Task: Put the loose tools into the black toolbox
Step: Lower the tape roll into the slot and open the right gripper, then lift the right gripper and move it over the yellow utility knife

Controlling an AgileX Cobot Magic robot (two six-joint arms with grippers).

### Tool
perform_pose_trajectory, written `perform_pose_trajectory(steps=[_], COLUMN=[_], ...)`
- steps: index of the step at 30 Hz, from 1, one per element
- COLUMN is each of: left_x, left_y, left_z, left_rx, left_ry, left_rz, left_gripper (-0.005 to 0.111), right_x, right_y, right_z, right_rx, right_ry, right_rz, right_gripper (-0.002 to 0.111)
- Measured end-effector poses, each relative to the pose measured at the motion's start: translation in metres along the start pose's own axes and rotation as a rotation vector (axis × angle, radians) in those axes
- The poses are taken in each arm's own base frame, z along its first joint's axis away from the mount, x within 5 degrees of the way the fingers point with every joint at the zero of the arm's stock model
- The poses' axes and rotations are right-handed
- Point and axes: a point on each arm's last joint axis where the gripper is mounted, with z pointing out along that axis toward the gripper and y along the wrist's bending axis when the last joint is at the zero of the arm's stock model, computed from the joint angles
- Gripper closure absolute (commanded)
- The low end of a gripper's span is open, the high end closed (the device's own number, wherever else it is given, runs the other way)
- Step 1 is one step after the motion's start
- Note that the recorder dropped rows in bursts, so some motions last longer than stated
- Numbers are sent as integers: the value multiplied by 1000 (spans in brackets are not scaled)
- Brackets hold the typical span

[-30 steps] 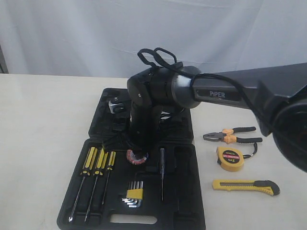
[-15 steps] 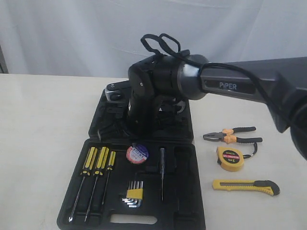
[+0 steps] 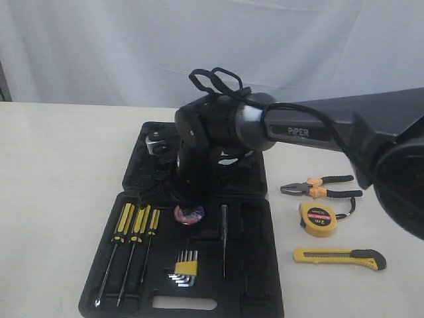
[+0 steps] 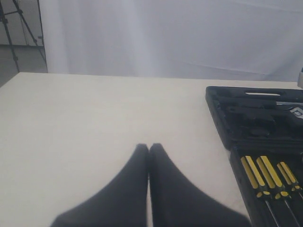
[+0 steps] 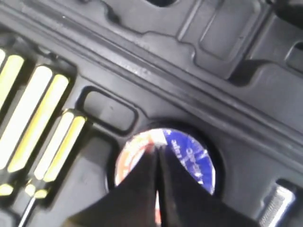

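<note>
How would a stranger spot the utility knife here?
Right of the open black toolbox, three tools lie on the table. The utility knife lies nearest the camera: a long, flat yellow bar with a black end, unlike the round tape measure.

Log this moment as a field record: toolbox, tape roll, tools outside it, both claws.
case: black toolbox, open flat on the table
stowed: tape roll in a round recess of the near half, beside the screwdrivers
outside: pliers, tape measure, utility knife, on the table right of the case in the exterior view
right arm: right claw shut, tips over the roll's label; contact unclear
left arm: left claw shut, empty, over bare table beside the case
</note>
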Motion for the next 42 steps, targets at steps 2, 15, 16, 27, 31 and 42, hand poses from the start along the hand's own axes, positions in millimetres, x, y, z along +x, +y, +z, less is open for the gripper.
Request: perform_pose_trajectory(steps=[2,15,16,27,31,42], left_x=[0,0,0,0,0,0], left_y=[0,0,0,0,0,0], left_z=[0,0,0,0,0,0], left_rx=[0,0,0,0,0,0], left_ry=[0,0,0,0,0,0], left_rz=[0,0,0,0,0,0], left_gripper=[107,107,107,107,107,107], right_x=[-2,10,11,33,55,129], right_y=[0,-7,-8,-47,-74,-161], right_z=[-10,-121,-130,-210,-225,-177], right_rx=[-3,9,8,38,60,142], right_ry=[-12,6,2,-82,-83,8], right_rz=[-1,-154,-158,-95,-31,201], right_gripper=[109,109,109,109,109,109])
